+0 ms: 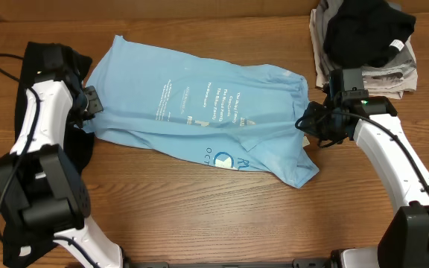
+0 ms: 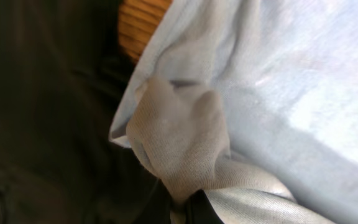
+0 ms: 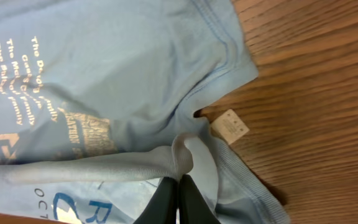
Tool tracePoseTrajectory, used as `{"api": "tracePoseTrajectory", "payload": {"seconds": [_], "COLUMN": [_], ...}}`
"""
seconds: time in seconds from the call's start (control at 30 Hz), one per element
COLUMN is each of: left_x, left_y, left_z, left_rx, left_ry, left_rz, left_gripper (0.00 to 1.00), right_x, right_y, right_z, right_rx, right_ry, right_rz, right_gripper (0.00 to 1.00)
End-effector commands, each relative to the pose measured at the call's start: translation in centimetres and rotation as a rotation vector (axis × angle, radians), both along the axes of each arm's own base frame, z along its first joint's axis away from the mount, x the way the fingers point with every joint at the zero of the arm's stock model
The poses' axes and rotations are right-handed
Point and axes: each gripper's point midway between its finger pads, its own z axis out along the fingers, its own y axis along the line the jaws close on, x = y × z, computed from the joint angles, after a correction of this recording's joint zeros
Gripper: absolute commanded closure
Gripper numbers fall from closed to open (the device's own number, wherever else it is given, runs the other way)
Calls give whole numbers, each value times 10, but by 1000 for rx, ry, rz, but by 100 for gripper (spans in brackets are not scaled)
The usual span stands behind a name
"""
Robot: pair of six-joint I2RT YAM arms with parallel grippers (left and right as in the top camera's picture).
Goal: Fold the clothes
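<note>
T-shirt: the light blue T-shirt lies across the middle of the table, running from upper left to lower right, with part of it folded over itself along the near edge.
Lettering: the white lettering faces up on the shirt's upper layer; larger blue and white letters show on the lower layer near the front edge.
Left gripper: the left gripper is at the shirt's left edge. In the left wrist view its jaws are clenched on a bunched fold of the blue cloth.
Right gripper: the right gripper is at the shirt's right edge. Its dark fingers are pressed together on a raised ridge of blue cloth beside the hem.
Tag: a small white tag sticks out from the shirt's edge and lies on bare wood just beside the right gripper's grasp.
Black garment: a black garment lies at the left of the table under the left arm, touching the shirt's left edge.
Back right corner: a black bundle sits on top of a folded grey and white pile, apart from the shirt and just behind the right arm.
Table surface: brown wood grain shows around the shirt.
</note>
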Motion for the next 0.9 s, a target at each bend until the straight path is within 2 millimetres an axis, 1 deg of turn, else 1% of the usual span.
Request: {"api": "tracePoseTrajectory", "payload": {"seconds": [0.0,0.07,0.23,0.4,0.47,0.6,0.67,0.73,0.77,0.8,0.83,0.87], "left_x": [1,8,27,37,43,56,61,66,68,70,71,71], "left_y": [-1,1,7,4,2,0,-1,-2,-3,-4,-4,-6], "left_z": [-16,-14,3,6,8,13,14,17,18,19,19,19], "left_rx": [-20,-11,4,12,19,31,35,39,42,43,43,39], "left_ry": [17,-13,-83,-118,-139,-188,-207,-229,-237,-245,-248,-246], "left_rz": [16,16,18,3,-7,-24,-30,-34,-37,-40,-48,-63], "left_gripper": [96,96,96,96,96,91,86,55,30,9,0,0], "right_x": [4,3,3,8,10,13,15,18,19,20,21,21], "right_y": [-16,-21,-26,-25,-25,-25,-25,-25,-25,-25,-25,-24], "right_z": [3,1,-4,-7,-11,-22,-26,-27,-28,-28,-28,-27], "right_rx": [-82,-92,-92,-91,-90,-93,-93,-93,-92,-93,-92,-91], "right_ry": [-15,-8,2,-7,-3,17,19,14,12,7,5,6], "right_rz": [-26,-38,-51,-51,-51,-51,-50,-51,-51,-51,-50,-50], "right_gripper": [96,96,96,96,96,96,96,96,93,79,61,51]}}
